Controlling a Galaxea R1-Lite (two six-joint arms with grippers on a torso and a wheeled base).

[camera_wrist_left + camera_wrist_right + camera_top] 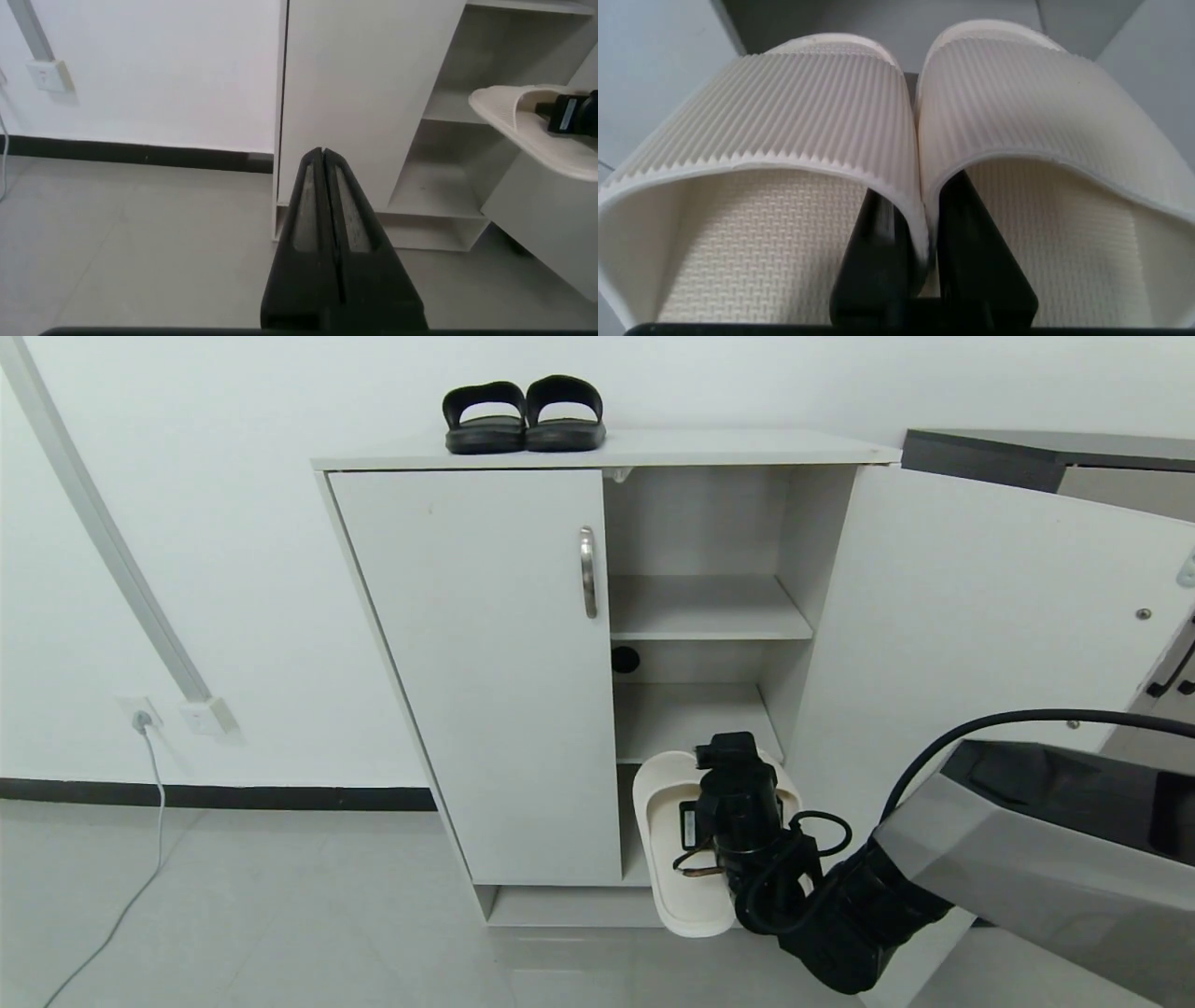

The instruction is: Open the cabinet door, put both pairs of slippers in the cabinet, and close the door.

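While the cabinet's (485, 663) right door (980, 616) is standing wide open and its left door is sitting closed, the robot is working on the second step, getting the first pair inside. The right hand (733, 775) is holding the cream slippers (665, 821) at the mouth of the lowest compartment, below the middle shelf (691, 714), with their heels hanging out toward the robot. Whether the toes are already resting on the compartment floor cannot be told.

The right wrist view is showing the hold: the fingers (878, 271) are pinching the two adjoining inner walls together, so both slippers are being carried as one, side by side. They are looking soft and moulded, with ribbed straps and finely textured footbeds. The left hand (322, 163) is hanging low to the left of the cabinet, its fingers pressed together on nothing.

Judging from this, the next move is calling for a push deeper into the compartment until the heels are clearing the door's swing, then a release and a straight pull back. The black slippers (523, 415) are sitting on the cabinet's top surface, so that pair and the closing of the door are remaining to be done.
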